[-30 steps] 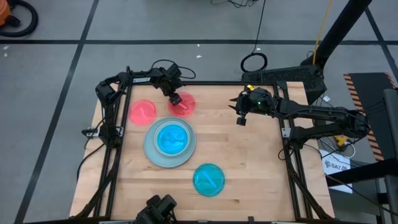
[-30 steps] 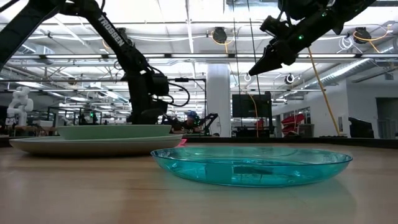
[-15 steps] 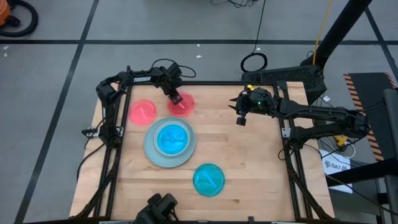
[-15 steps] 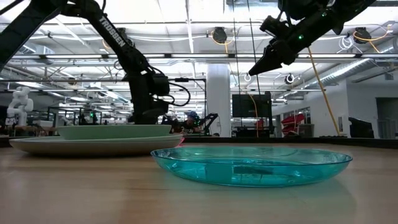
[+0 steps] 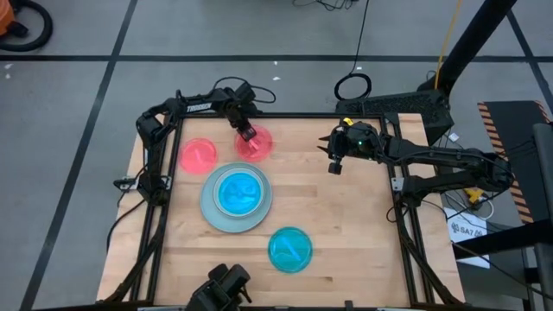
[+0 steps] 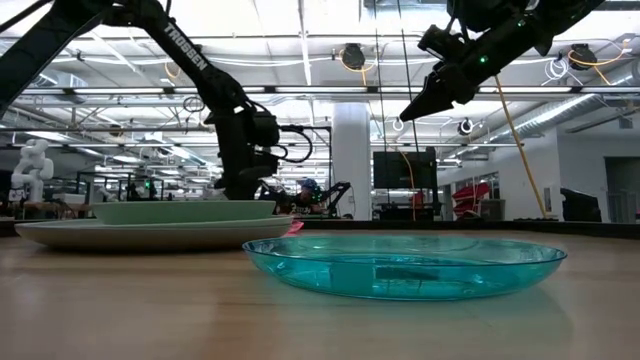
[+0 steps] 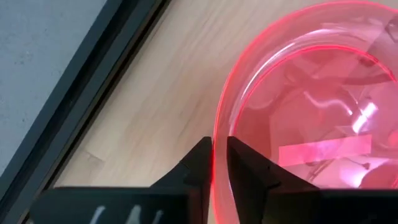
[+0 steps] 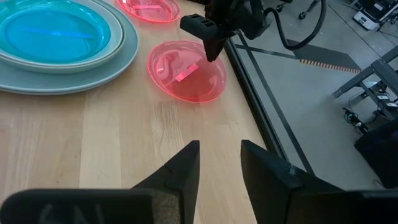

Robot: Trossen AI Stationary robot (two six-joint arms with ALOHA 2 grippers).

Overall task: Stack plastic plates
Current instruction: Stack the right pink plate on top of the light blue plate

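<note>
Since a second ago, our left gripper (image 5: pixel 248 133) has shifted toward the table's back edge, fingers pinching the rim of the translucent pink-red round plastic plate (image 5: pixel 254 144). We see the second pink-red plate (image 5: pixel 199 155) beside it, the stack of large plates topped with a teal plate (image 5: pixel 236 196) in front, and a lone teal plate (image 5: pixel 289 249) nearer. Our right gripper (image 5: pixel 334 161) hovers well apart, fingers spread.

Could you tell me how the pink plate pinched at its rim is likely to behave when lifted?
The pink plate looks thin, so probably light. Held by the left tool at one rim edge, it may droop or tilt. Its glossy plastic could slip.
</note>
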